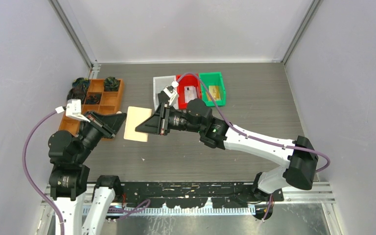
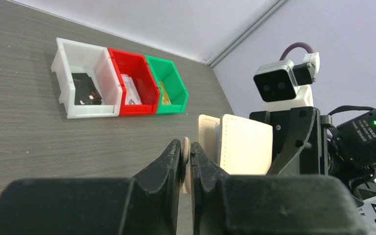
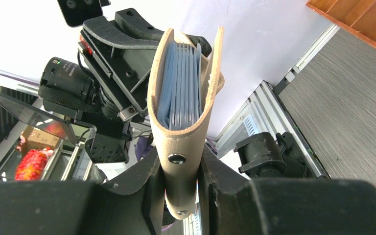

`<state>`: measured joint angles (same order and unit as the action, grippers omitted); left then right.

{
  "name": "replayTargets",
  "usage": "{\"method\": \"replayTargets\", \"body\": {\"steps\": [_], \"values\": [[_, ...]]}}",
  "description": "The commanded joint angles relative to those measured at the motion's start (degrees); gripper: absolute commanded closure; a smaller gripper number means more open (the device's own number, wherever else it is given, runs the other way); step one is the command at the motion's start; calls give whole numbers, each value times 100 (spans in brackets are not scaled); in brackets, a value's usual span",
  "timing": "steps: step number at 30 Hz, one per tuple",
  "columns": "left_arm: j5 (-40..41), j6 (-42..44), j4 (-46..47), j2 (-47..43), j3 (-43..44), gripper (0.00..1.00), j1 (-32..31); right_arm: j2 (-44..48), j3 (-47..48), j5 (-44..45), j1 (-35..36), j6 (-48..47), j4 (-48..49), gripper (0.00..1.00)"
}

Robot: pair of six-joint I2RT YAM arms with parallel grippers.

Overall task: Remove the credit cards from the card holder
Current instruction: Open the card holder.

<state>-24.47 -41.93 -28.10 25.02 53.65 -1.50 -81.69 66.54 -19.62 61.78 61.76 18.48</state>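
Both arms meet mid-tabletop (image 1: 254, 117). The right arm reaches in from the right, forearm stretched low and leftward. The right hand (image 3: 181, 171) is clamped on the card holder (image 3: 176, 142) at its folded spine end, holding it up off the tabletop. The left arm is bent at the elbow and points right. The left hand (image 2: 186, 152) is pinched tight on a thin tan edge or tab of the same holder. From above, the two hands face each other with the holder between them.

The card holder is tan and leather-like, with a metal snap stud near the spine. Its two covers are spread into a narrow V. Between them sits a packed stack of pale bluish leaves (image 3: 181, 83). I cannot tell whether these are sleeves or credit cards. No print is readable.

Beyond the holder, at the far side of the tabletop, stand the white bin (image 2: 85, 58), red bin (image 2: 127, 58) and green bin (image 2: 169, 68), touching side by side. The white bin holds a dark item, the red one a pale card-like piece. A wooden tray (image 1: 112, 100) is at far left, partly behind the left arm.

From above, the right hand hides the holder's right edge. In the left wrist view, the holder's lower part is cut off by the fingers.
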Motion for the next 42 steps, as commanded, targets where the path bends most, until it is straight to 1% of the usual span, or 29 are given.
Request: {"method": "replayTargets", "body": {"steps": [1, 3, 6, 8, 9, 10, 11, 13, 16, 18, 21, 24, 26, 32, 38, 42], "values": [[-127, 14, 192, -179, -9, 87, -15, 164, 242, -35, 31, 80, 640, 99], [-56, 88, 130, -230, -17, 90, -17, 175, 220, -25, 31, 103, 692, 99], [212, 282, 75, -292, -7, 99, -17, 153, 188, -54, 32, 165, 794, 99], [500, 489, 33, -313, 49, 100, -11, 145, 175, -81, 35, 204, 843, 99], [690, 613, 17, -306, 90, 100, -12, 145, 168, -86, 36, 205, 843, 98], [781, 720, 30, -295, 133, 100, -17, 138, 160, -85, 33, 203, 846, 92], [797, 813, 69, -258, 173, 100, -17, 119, 157, -86, 36, 205, 850, 81], [714, 968, 207, -166, 269, 100, -17, 77, 159, -107, 33, 218, 862, 70], [279, 1082, 333, 71, 456, 100, -17, -4, 191, -149, 29, 266, 885, 51], [-81, 1168, 505, 201, 541, 100, -17, -31, 188, -165, 17, 275, 848, 43], [-461, 1494, 680, 332, 689, 100, -13, 4, 77, -147, -20, 266, 799, 35], [-779, 1820, 788, 419, 873, 100, -17, 136, -131, -107, -121, 260, 806, 30], [-1201, 1981, 789, 507, 1027, 100, -17, 199, -262, -127, -175, 217, 797, 26], [-1848, 2074, 786, 671, 1428, 100, -17, 424, -552, -353, -396, -174, 454, 13], [-2242, 2088, 651, 757, 1576, 100, -17, 995, -652, -439, -472, -1014, -24, 10], [-2433, 1962, 629, 773, 1643, 100, -17, 1420, -643, -182, -472, -1818, -564, 9]]}}
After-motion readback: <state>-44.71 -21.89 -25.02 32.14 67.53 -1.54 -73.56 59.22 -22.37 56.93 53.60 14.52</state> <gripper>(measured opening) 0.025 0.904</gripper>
